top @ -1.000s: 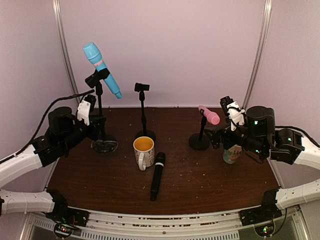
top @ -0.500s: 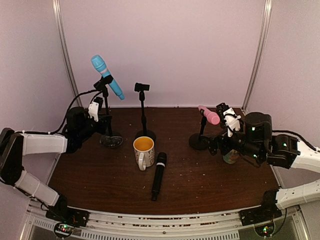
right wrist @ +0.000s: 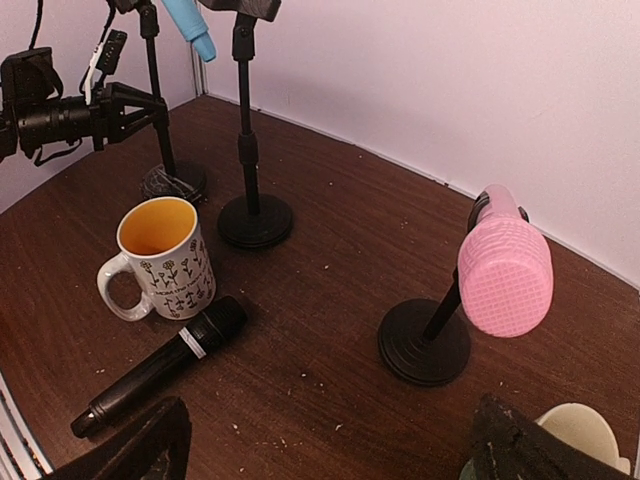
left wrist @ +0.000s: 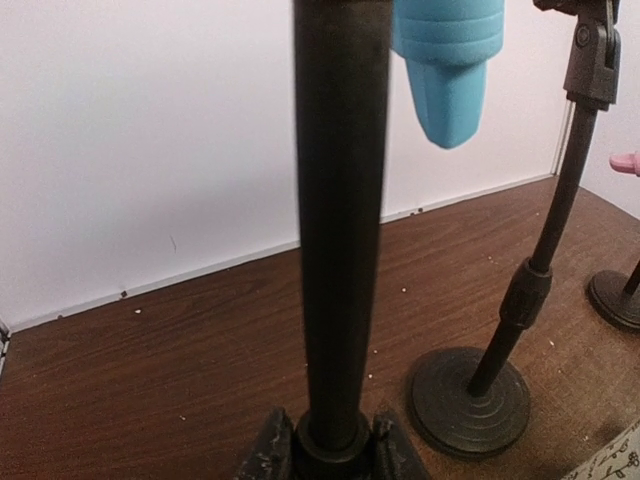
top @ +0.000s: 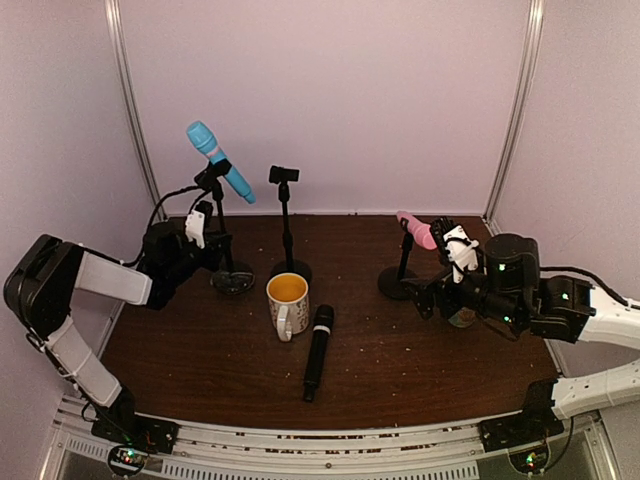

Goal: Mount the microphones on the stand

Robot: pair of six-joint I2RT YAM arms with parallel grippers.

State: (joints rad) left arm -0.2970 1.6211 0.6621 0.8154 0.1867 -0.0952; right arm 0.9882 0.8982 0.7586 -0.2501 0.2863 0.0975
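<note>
From the top, the light blue microphone (top: 220, 160) sat clipped in the left stand (top: 222, 235), tilted with its head up and to the left. The pink microphone (top: 417, 230) sat in the short right stand (top: 402, 272). The middle stand (top: 286, 225) had an empty clip on top. The black microphone (top: 316, 352) lay flat on the counter (top: 200, 350), just beside the mug (top: 288, 303), on its near right side. Its long way ran from near to far, with the head at the far end. The left gripper (top: 210, 255) was at the pole of the left stand. The right gripper (top: 425, 292) hung low by the right stand, and the black microphone lay to its left and a bit nearer.

In the left wrist view, the jaws were closed on the pole of the left stand, touching it on both sides. The tail of the light blue microphone showed above.

In the right wrist view, the jaws were wide apart and held nothing. The black microphone lay ahead and to the left, slanted across the view, with its head next to the mug.

The right arm looked like the one to fetch it, since the left arm was busy with the pole. The jaws would likely need to turn to cross the black microphone's long way.
</note>
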